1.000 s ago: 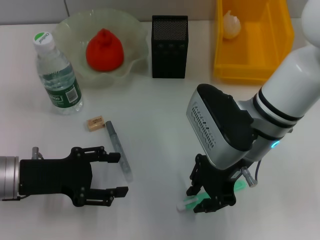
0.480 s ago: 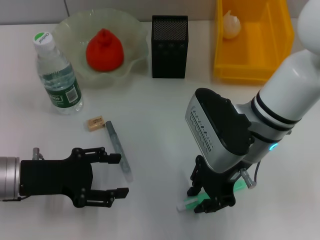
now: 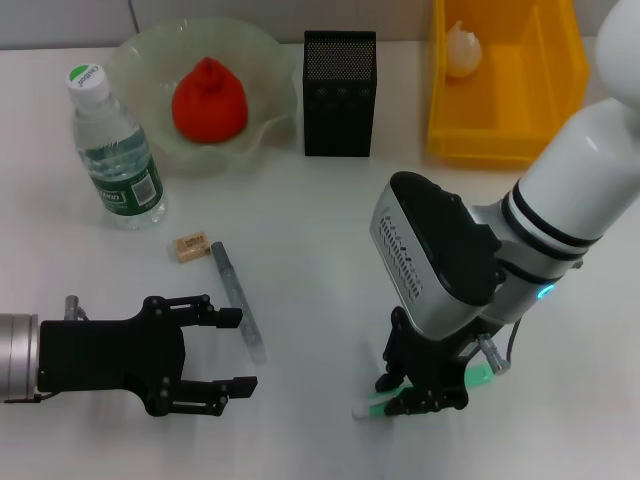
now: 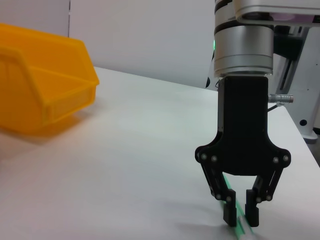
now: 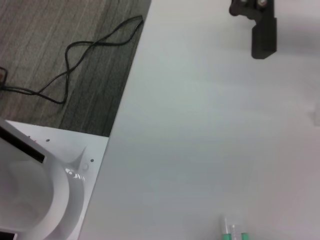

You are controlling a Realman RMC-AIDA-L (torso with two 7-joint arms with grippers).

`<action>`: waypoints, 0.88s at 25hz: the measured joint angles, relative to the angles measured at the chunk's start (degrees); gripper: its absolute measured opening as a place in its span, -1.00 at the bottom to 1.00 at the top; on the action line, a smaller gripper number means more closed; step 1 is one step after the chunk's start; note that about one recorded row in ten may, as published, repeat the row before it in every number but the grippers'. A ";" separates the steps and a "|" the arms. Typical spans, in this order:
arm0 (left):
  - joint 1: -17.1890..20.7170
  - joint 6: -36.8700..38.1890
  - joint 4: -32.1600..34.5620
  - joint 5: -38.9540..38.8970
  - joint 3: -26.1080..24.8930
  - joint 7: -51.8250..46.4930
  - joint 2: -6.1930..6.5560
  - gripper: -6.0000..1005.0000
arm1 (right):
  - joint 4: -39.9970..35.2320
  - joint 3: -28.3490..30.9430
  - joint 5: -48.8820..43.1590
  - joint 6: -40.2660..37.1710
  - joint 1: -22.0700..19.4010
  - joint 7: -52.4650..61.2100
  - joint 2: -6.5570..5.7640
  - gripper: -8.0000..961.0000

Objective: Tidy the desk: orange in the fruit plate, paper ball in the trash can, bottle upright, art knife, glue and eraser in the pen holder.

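My right gripper (image 3: 415, 392) is low on the desk (image 3: 320, 210), its fingers closed against both sides of the green glue (image 3: 371, 407), which lies flat. The left wrist view shows those fingertips (image 4: 229, 214) down at the glue (image 4: 242, 227). Open and empty, my left gripper (image 3: 228, 348) rests by the grey art knife (image 3: 237, 298). The tan eraser (image 3: 189, 246) lies just beyond the knife. An orange (image 3: 209, 99) sits in the fruit plate (image 3: 268, 52). The bottle (image 3: 112, 150) stands upright. A paper ball (image 3: 462, 48) lies in the trash can (image 3: 525, 125). The pen holder (image 3: 339, 93) stands at the back centre.
The desk's near edge drops to carpet with a black cable (image 5: 95, 55) in the right wrist view, which also shows the glue (image 5: 231, 233) and one left-gripper finger (image 5: 263, 35). The yellow trash can (image 4: 42, 95) appears large and close at the left in the left wrist view.
My right gripper has sunk slightly onto the glue, and the glue has turned a little on the desk. The left arm has not moved.
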 joint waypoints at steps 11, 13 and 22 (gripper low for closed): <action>0.04 0.01 0.00 -0.22 0.00 0.00 0.01 0.50 | -3.61 13.93 0.05 -5.41 -0.59 1.66 -0.41 -0.63; 0.01 0.06 0.00 -0.24 0.07 0.00 -0.04 0.50 | -3.84 19.18 0.05 -6.84 -0.67 1.51 -0.47 -0.63; -0.33 0.33 0.00 -0.10 0.45 0.00 -0.16 0.49 | -4.31 40.80 3.19 -9.42 -2.11 -1.01 -0.64 -0.63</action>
